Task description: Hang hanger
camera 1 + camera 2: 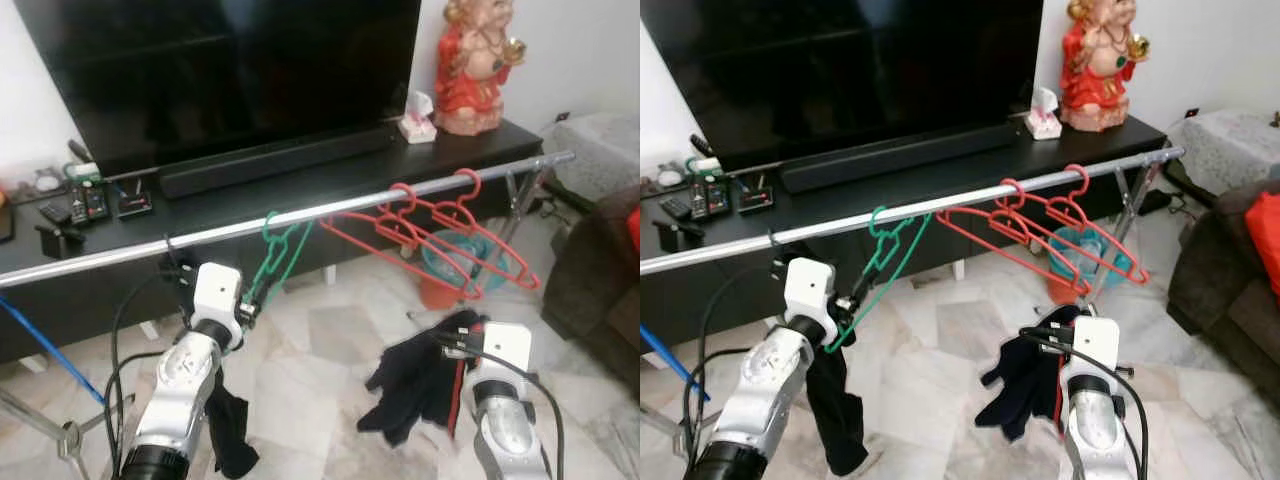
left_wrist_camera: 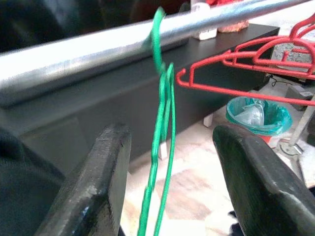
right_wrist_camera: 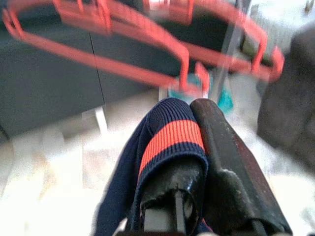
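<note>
- A green hanger (image 1: pixel 277 255) hangs by its hook on a silver clothes rail (image 1: pixel 120 250), near the rail's middle.
- The left gripper (image 2: pixel 170 182) sits just below the rail with its fingers (image 2: pixel 98 182) spread, one on each side of the hanger's thin green wires, apart from them.
- Red hangers (image 1: pixel 440 235) hang further along, toward the rail's right end.
- The right gripper (image 3: pixel 197 147) is lower, its fingers pressed together on a dark navy garment with a red stripe (image 3: pixel 170 140).
- A black TV stand (image 1: pixel 300 185) runs behind the rail.
</note>
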Controlling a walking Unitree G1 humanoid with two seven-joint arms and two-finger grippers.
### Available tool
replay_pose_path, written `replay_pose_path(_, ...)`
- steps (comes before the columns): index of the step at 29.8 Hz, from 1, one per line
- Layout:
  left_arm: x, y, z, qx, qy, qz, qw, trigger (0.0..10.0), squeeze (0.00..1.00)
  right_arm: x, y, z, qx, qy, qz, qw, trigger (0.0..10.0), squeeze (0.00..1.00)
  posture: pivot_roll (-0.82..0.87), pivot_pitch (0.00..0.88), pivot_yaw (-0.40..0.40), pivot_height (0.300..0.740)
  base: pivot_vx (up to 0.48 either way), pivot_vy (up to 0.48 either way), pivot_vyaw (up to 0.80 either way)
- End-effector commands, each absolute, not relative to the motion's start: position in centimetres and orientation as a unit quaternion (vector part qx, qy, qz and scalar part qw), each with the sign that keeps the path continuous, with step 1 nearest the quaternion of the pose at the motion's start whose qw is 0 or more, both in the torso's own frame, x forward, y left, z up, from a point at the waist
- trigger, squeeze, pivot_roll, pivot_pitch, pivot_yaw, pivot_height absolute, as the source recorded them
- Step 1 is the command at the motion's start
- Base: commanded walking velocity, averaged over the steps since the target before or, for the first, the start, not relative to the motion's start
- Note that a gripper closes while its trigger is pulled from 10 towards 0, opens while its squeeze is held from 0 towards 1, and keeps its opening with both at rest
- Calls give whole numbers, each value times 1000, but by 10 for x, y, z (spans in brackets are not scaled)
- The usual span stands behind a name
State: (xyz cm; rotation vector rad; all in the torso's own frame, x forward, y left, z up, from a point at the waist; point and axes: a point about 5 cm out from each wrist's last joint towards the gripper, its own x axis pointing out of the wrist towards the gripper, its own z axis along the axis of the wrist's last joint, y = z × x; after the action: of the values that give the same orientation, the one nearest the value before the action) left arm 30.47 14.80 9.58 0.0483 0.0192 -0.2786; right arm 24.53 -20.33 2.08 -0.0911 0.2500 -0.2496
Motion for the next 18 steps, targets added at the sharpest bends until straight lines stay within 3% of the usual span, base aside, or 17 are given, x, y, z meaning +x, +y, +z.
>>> replay_pose_path(1, 311, 149, 95, 16, 20, -134, 991, 10000, 0, 239, -206, 7, -34, 172, -147, 973, 10000, 0, -6, 0, 31, 740, 0, 0, 0)
replay_pose_path(8, 328, 142, 102, 5, 19, -147, 989, 10000, 0, 224, -200, -18, -16, 230, -158, 960, 10000, 0, -7, 0, 43, 740, 0, 0, 0)
replay_pose_path(18, 353, 130, 104, 22, 48, -173, 984, 10000, 0, 225, -190, -22, -7, 230, -155, 961, 10000, 0, -14, 0, 73, 740, 0, 0, 0)
